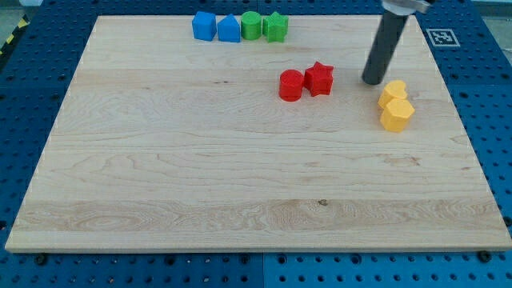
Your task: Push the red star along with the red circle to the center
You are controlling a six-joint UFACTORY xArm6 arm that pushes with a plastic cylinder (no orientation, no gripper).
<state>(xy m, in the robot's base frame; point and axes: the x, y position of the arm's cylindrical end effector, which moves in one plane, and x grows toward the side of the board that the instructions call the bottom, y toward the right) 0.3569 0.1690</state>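
camera view: my tip sits right of the red star, apart
red circle: touching star's left
jaws: none, bare rod, holding nothing

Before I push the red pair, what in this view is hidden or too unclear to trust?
- Arm above my tip: cut off by the view's top edge.
- Two yellow blocks: touching, exact shapes unclear.
- Red star and red circle: touching or a hairline gap, too small to tell.
- Marker tag: pattern too small.
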